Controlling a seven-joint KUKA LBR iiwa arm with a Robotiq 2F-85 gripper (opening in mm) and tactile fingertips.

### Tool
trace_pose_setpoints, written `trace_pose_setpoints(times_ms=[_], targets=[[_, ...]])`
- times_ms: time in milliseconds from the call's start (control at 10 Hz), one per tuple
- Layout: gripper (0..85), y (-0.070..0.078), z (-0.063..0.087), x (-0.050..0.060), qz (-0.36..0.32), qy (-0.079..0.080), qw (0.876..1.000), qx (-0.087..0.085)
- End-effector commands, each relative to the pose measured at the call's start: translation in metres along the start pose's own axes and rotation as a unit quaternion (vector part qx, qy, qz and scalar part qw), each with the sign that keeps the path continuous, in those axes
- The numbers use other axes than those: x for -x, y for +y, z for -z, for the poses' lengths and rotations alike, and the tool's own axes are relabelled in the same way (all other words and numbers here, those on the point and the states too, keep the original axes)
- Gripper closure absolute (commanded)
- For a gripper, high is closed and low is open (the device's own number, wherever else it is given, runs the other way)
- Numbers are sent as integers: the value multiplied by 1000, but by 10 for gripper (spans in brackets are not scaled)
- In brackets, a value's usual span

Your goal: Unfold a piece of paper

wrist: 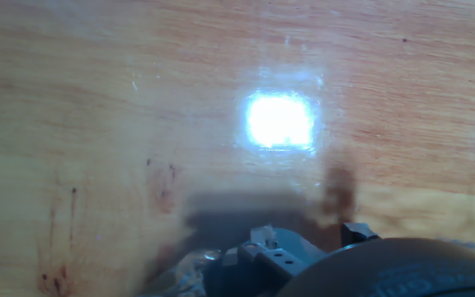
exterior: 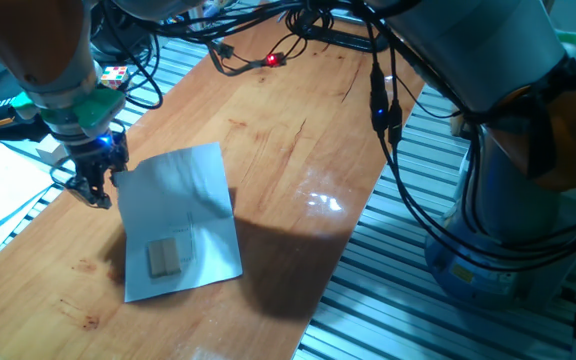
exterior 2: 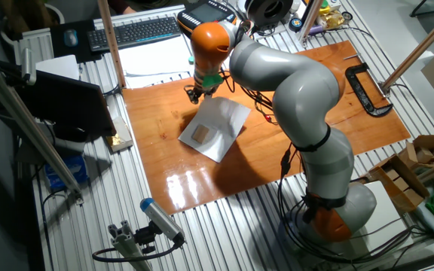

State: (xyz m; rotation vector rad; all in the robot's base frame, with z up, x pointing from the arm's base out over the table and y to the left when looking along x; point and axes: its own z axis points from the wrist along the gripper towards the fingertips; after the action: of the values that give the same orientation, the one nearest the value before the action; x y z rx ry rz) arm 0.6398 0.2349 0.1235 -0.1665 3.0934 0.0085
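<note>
The thin white rectangular piece of paper (exterior: 180, 222) was bent, its end by the gripper raised off the glossy wooden tabletop (exterior: 298, 140), a small tan block resting on the sheet. The black two-finger gripper (exterior: 96, 188) stood just beside the sheet's upper corner; its jaws were partly open.

One sheet of paper (exterior: 180, 222) lies on the one wooden table (exterior: 298, 130). One robot arm (exterior 2: 292, 90) with one gripper (exterior: 95, 185) reaches over it. One keyboard (exterior 2: 134, 31) sits at the far side, one black clamp (exterior 2: 366, 89) at the right edge.
</note>
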Motion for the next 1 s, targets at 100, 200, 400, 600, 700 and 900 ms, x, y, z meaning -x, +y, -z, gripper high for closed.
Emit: trace_pose_setpoints(times_ms=[100,200,400,600,700,900], targets=[[380,-1,-1,1,5,3,1000,3],[377,-3,-4,3,11,0,1000,4],[370,-7,-7,6,25,-8,1000,4],[367,-8,-8,7,31,-12,999,4],[363,-9,-6,7,30,-10,999,6],[363,-15,0,4,34,-6,999,6]])
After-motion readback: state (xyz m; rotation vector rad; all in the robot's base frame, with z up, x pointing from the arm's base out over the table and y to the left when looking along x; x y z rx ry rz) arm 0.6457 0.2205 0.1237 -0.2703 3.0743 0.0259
